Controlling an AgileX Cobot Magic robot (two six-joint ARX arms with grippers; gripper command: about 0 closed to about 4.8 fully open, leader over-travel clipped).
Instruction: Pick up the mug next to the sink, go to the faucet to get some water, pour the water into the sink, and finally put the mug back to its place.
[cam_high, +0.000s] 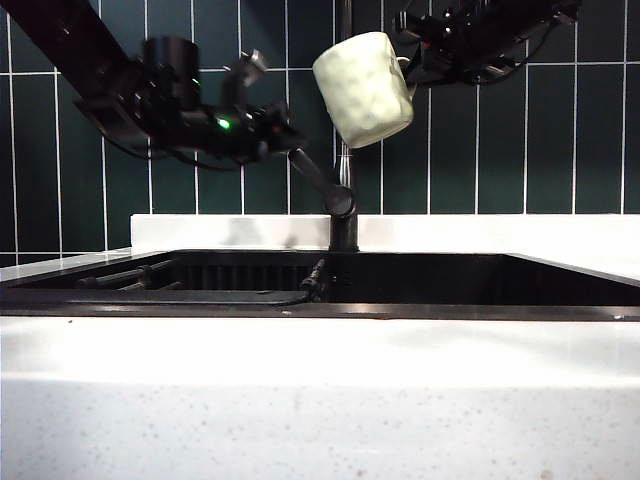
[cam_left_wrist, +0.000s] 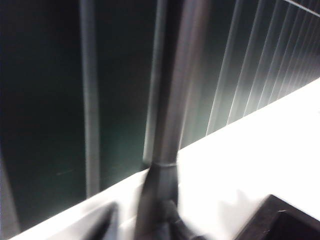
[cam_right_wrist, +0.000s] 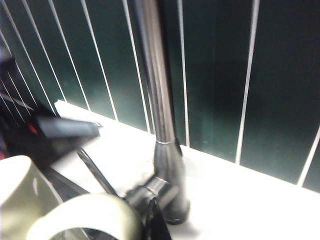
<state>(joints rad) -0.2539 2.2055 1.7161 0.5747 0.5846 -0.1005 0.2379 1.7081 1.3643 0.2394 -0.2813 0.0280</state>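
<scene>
Hovering: right tool (cam_high: 408, 62) clamped on the mug (cam_high: 363, 88), tilted beside the faucet (cam_high: 344, 200) | left tool (cam_high: 285, 135) just left of the lever (cam_high: 318, 180), opening unclear

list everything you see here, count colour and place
mug: 1, pale cream-green, tilted in the air before the faucet pipe
faucet: 1, dark metal, behind the sink, centre
lever: 1, grey, on the faucet's left side
sink: 1, black, set in the counter
counter: 1, white speckled, foreground
wall tiles: many, dark green, behind
left gripper: 1, black, at the lever
right gripper: 1, black, holding the mug's handle side
</scene>
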